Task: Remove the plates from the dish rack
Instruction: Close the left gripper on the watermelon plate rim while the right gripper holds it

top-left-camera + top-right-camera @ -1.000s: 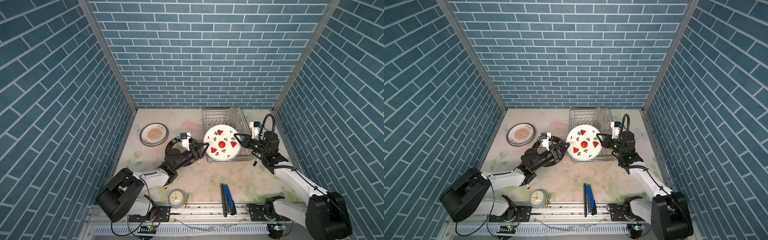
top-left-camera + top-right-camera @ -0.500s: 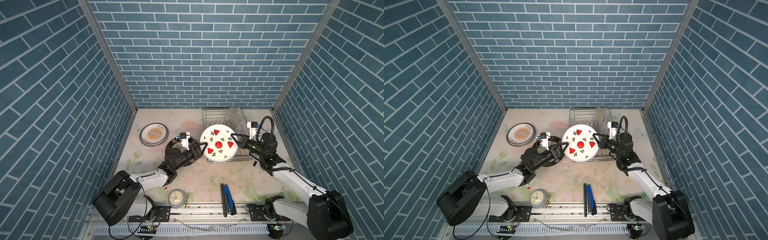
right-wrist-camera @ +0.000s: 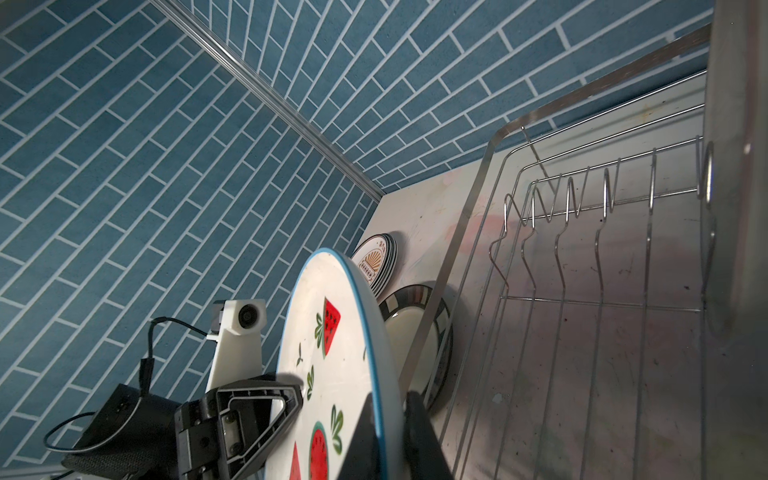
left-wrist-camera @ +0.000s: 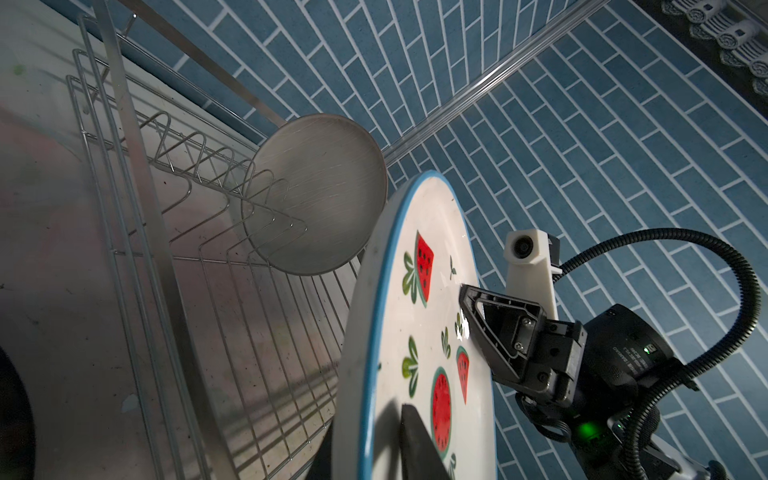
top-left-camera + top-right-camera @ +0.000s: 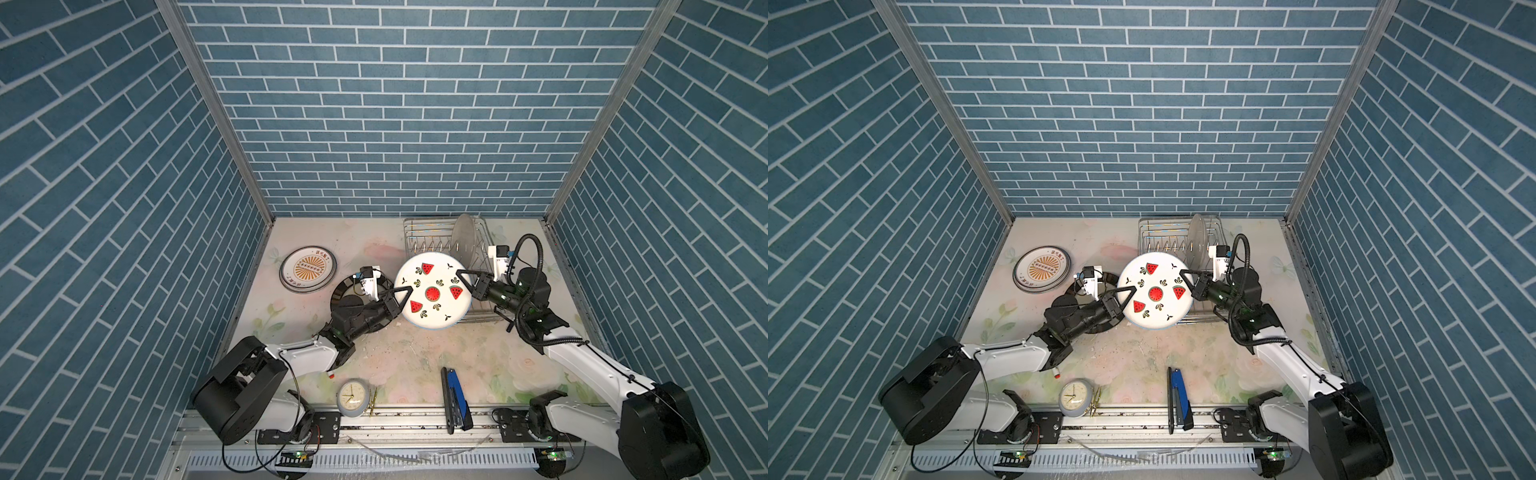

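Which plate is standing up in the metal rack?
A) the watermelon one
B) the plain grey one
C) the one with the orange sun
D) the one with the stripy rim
B: the plain grey plate stands upright among the prongs of the dish rack. The watermelon plate is out of the prongs. The orange sun plate and the stripy-rim plate lie flat on the table.

Three tall walls of teal-blue brick pattern with white joints, with silver metal strips running up both back corners, enclose a pale, evenly lit tabletop printed with faint flowers, with an aluminium rail along its front edge.
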Action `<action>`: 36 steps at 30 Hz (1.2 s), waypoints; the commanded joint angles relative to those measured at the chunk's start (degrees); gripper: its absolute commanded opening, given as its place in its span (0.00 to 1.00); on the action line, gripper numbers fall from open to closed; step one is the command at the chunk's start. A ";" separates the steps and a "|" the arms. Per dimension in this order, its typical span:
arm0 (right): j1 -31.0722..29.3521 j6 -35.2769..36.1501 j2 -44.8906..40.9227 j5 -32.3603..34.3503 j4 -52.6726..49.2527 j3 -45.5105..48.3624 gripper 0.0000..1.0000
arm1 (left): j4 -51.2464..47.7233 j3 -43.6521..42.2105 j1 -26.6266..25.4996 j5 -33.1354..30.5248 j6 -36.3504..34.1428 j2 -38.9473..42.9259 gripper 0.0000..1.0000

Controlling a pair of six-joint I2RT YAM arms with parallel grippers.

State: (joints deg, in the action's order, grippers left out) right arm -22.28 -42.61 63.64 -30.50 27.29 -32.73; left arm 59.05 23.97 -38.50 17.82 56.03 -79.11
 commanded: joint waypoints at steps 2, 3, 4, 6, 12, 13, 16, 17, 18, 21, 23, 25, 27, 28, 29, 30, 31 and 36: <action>-1.32 5.27 -1.61 6.50 0.07 -1.34 0.00 | 2.85 1.23 -0.53 3.66 -1.08 0.10 0.22; -1.34 5.65 -1.43 7.16 0.05 -1.36 0.00 | 2.46 1.47 -0.52 4.00 -1.10 -0.02 0.25; -1.44 5.93 -1.28 7.69 0.13 -1.30 0.00 | 2.15 1.64 -0.54 4.21 -1.10 -0.07 0.29; -1.53 6.30 -1.06 8.56 0.21 -1.20 0.00 | 2.52 1.61 -0.52 4.58 -0.93 -0.38 0.34; -1.53 8.69 -1.84 12.06 -3.33 -2.95 0.00 | 2.53 1.75 -0.45 6.20 -0.92 -0.35 0.28; -1.56 8.91 -1.95 12.97 -3.53 -2.75 0.00 | 2.66 1.61 -0.43 6.16 -0.77 -0.26 0.27; -1.60 10.41 -0.88 16.41 -6.88 -4.17 0.00 | 2.59 1.78 -0.43 7.19 -1.04 -0.02 0.21; -1.55 10.45 -0.28 16.33 -6.59 -4.30 0.00 | 2.59 1.87 -0.44 7.51 -0.89 -0.15 0.18; -1.52 10.29 0.41 15.70 -6.03 -4.36 0.00 | 3.10 1.69 -0.45 7.73 -0.55 -0.32 0.17; -1.61 9.53 1.96 14.36 -4.67 -4.47 0.00 | 4.34 1.46 -0.11 8.01 0.30 -1.00 0.14; -1.56 9.17 2.60 13.67 -3.51 -4.15 0.00 | 4.35 1.41 0.09 7.89 0.40 -1.11 0.13; -1.60 8.84 3.22 11.79 -1.79 -3.95 0.00 | 3.98 1.55 0.25 7.58 0.48 -1.16 0.10; -1.61 8.50 3.97 9.14 -0.52 -3.86 0.00 | 3.87 1.78 0.57 7.39 0.58 -1.63 0.07; -1.61 8.28 4.35 8.42 -0.20 -3.93 0.02 | 4.25 1.70 0.69 7.26 0.73 -1.74 0.07; -1.61 8.02 4.71 7.53 0.24 -3.84 0.04 | 4.74 1.43 0.79 7.00 0.98 -1.97 0.07; -1.64 7.77 5.11 6.71 0.64 -3.79 0.06 | 5.45 1.28 0.86 6.59 1.31 -2.26 0.07; -1.71 7.65 5.33 5.93 0.90 -3.80 0.08 | 5.96 1.09 0.97 6.29 1.62 -2.47 0.07; -1.83 7.21 5.58 2.77 2.09 -3.36 0.16 | 9.89 0.75 1.87 6.26 4.26 -4.43 0.01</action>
State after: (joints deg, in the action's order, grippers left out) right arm -23.44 -35.51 69.04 -24.43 26.87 -34.65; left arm 61.04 24.05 -36.32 21.19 63.16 -82.91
